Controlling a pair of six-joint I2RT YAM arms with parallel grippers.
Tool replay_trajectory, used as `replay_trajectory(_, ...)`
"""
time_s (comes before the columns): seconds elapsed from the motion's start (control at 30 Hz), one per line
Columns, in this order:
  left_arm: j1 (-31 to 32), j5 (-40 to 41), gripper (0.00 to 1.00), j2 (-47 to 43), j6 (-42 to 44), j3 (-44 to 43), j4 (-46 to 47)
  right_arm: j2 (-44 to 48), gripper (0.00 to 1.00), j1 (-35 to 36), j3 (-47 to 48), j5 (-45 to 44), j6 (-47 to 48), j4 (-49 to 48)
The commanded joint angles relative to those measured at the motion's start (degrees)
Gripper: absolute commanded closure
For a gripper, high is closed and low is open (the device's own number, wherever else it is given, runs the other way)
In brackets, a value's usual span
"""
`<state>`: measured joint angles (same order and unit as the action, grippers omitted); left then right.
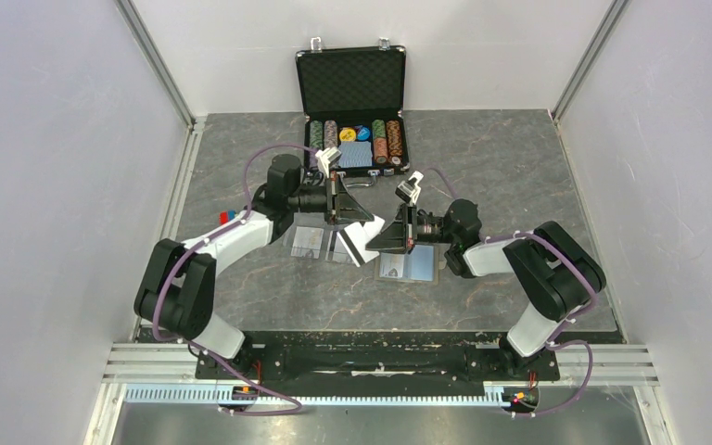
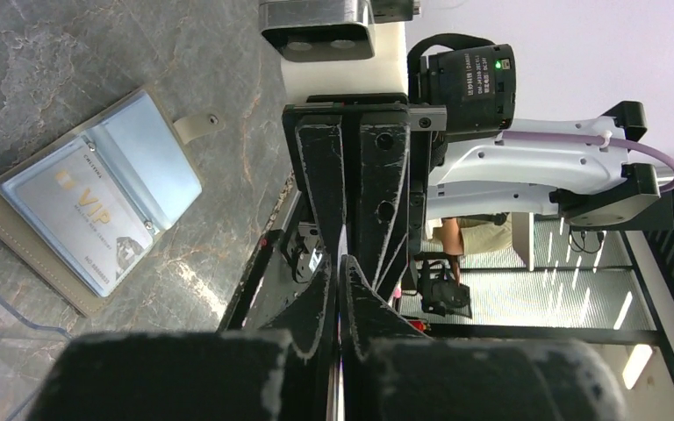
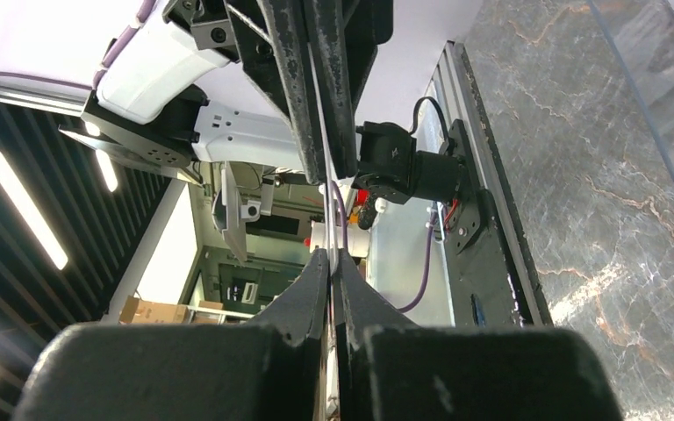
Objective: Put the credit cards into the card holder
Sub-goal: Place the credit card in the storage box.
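Right wrist view gives the credit cards [image 3: 328,219] edge-on, top view their faces. Two overlapping cards sit between my left gripper [image 3: 326,171] and right gripper [image 3: 332,263] — both clamped on them.

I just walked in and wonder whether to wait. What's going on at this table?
The two arms meet over the middle of the table. The left gripper and right gripper both have their jaws shut on two overlapping credit cards, which they seem to be pulling apart. The card holder lies open on the table beside them, with another card already in one of its pockets.
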<state>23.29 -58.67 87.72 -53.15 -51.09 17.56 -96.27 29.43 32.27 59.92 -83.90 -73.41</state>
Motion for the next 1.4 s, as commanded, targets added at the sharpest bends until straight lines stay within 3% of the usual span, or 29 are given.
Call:
replay_trajectory(0.0, -0.9, 3.5, 0.98, -1.0, 3.2, -1.5, -1.1, 1.3, 1.00, 0.3, -0.8, 0.7, 1.6, -1.7)
replay_trajectory(0.3, -6.1, 12.6, 0.98, -6.8, 2.4, 1.6, -2.2, 2.0, 1.00, 0.3, -2.8, 0.8, 1.2, -2.8)
replay_trajectory(0.77, -11.8, 23.7, 0.98, -14.1, 7.4, 3.7, -16.1, 1.7, 1.00, 0.3, -3.1, 1.1, -0.4, -5.2)
replay_trajectory(1.17, -14.2, 24.1, 0.98, -14.1, 10.1, 5.3, -20.8, 1.8, 1.00, 0.0, -3.5, 0.2, -0.2, -5.5)
replay_trajectory(1.27, -14.0, 25.8, 0.98, -13.1, 10.6, 7.4, -21.2, 2.7, 1.00, -1.0, -4.0, -0.7, 1.3, -3.4)
replay_trajectory(1.37, -13.2, 28.6, 0.98, -12.7, 9.0, 11.0, -18.9, 4.8, 1.00, -2.4, -4.1, -1.4, 6.7, 5.4)
